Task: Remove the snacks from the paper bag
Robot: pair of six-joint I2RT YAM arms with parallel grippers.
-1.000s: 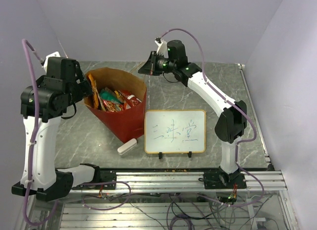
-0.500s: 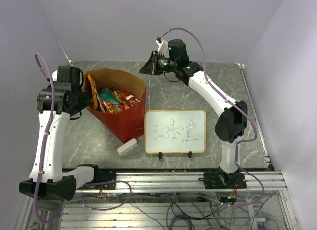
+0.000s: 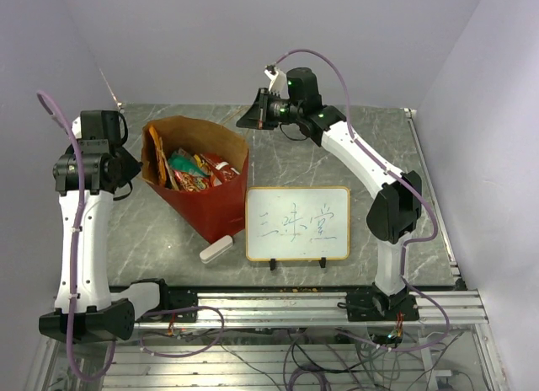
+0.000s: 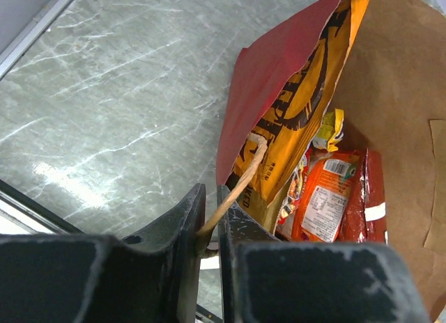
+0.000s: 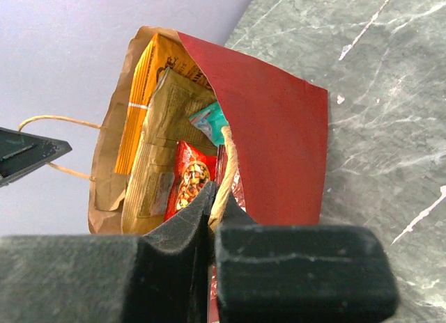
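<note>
The paper bag, red outside and brown inside, stands open at the table's left middle. The snacks are inside it. The left wrist view shows a large orange bag and an orange-red packet. The right wrist view shows a red packet, a teal one and an olive one. My left gripper is at the bag's left rim, shut on a thin cord handle. My right gripper, at the far right rim, is shut on the other handle.
A framed whiteboard with writing stands right of the bag, near the front edge. A small white eraser block lies at the bag's front corner. Walls close in on the left, back and right.
My left gripper's jaws have closed from wide open onto the bag's left handle, and the left arm has come down. The right arm has hardly moved.
</note>
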